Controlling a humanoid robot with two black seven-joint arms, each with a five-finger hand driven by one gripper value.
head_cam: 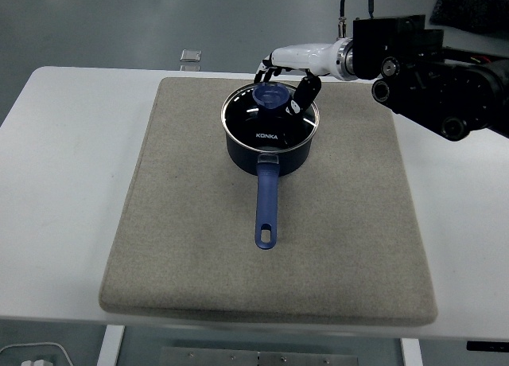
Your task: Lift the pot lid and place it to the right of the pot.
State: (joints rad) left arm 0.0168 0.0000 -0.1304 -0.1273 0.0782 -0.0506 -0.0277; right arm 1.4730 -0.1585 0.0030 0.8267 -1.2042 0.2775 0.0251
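Right hand (284,73), fingers loosely spread and empty, hovers just behind the lid's blue knob (270,95).

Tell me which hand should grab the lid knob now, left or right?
Right. The right hand already hangs at the blue knob of the lid, its fingers curling toward it, and the bare mat right of the pot lies on its side. No left arm is in view.

High head view, facing down over table (64,143)
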